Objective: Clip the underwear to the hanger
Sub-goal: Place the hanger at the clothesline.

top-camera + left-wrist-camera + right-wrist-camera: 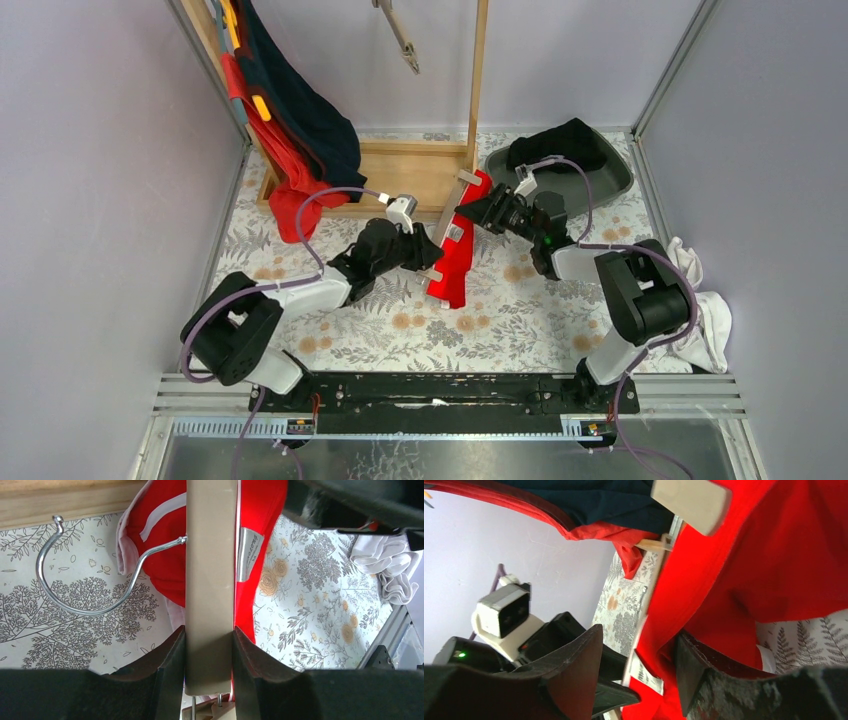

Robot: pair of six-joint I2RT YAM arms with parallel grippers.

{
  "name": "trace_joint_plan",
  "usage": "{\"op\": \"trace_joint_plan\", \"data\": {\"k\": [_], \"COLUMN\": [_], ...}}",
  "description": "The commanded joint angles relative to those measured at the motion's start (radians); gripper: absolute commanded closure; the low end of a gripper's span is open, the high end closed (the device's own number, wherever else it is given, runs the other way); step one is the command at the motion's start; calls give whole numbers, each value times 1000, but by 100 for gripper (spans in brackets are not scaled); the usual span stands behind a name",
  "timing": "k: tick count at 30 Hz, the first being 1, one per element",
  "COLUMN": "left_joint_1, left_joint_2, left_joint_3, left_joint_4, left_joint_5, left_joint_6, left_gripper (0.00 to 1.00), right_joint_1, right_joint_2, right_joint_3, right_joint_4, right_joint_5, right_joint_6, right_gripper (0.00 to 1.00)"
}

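The hanger [447, 215] is a beige wooden bar with a metal hook [75, 595], and it lies tilted over the flowered table. My left gripper [209, 650] is shut on the bar [210, 580] near one end. The red underwear [455, 265] hangs along the bar, and a silvery label [248, 550] sits on it by the bar's edge. My right gripper [639, 650] is at the bar's far end [691, 500] and stands open. A fold of the red underwear [734, 570] lies loose between the jaws, against the right-hand finger [689, 670].
A wooden rack [420, 170] stands at the back, with navy and red clothes [300, 120] draped on its left. A grey tray [610, 180] holding a black garment is at the back right. White cloths [705, 300] lie by the right wall. Another hanger [400, 35] hangs above.
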Motion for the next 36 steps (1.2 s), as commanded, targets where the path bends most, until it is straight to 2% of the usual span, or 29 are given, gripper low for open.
{"op": "trace_joint_plan", "data": {"k": [1,14,17,21,22,25,26,29,32,33,36], "left_joint_1": [-14,-77,-89,-98,-99,-99,-99,-100,-92,-76,25], "left_joint_2": [-44,-39,-34,-34,-35,-40,-43,-69,-119,-136,-163], "left_joint_3": [43,63,67,72,73,75,75,73,52,39,-24], "left_joint_4": [38,59,62,59,58,50,49,30,30,43,162], "left_joint_5": [-41,-40,-50,-77,-83,-125,-141,-191,-235,-218,0], "left_joint_6": [7,-8,-8,-4,-4,-7,-8,-10,-24,-40,-127], "left_gripper": [95,96,96,94,92,78,70,32,6,1,0], "right_joint_1": [5,5,6,5,5,5,4,0,-13,-20,-39], "right_joint_2": [48,296,333,348,343,331,327,310,294,290,272], "right_joint_3": [-17,11,13,12,8,2,1,-2,-5,-4,-1], "right_joint_4": [86,582,693,716,716,717,718,717,720,721,724], "right_joint_5": [-16,-83,-82,-78,-77,-73,-73,-73,-74,-78,-94], "right_joint_6": [9,295,357,386,383,381,381,385,393,398,404], "right_gripper": [41,43,53,80,84,95,97,100,100,100,100]}}
